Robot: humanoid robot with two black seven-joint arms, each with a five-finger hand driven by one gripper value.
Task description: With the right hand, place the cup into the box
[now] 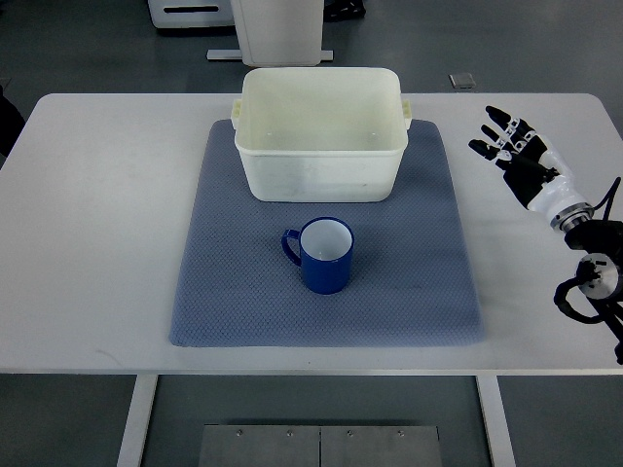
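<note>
Table: white table point(97, 243) filling most of the top view, grey floor around it, and some white equipment base point(277, 29) standing past the far edge.
Mat: blue-grey textured mat point(419, 292) laid flat in the middle of the table, roughly square, and both task things sit on it.
Box: cream plastic box point(321, 175) on the far half of the mat, open top, little handle lugs on its left and right rims. Inside looks bare, just a couple of small marks on the bottom.
Cup: blue cup point(326, 268) with a white inside, standing upright on the mat just on the near side of the box, not touching it. Handle points to the picture's left. So yeah, cup is on the mat, not in the box.
Right hand: black and white right hand point(511, 146) comes in from the right edge and sits over the bare table off the mat's right side, about level with the box. Fingers are spread out and pointing toward the far-left, nothing in them. Well apart from the cup.
Right arm: white wrist, then black joints and cable loops trailing down toward the lower right corner.
Left arm: can't see it anywhere.
</note>
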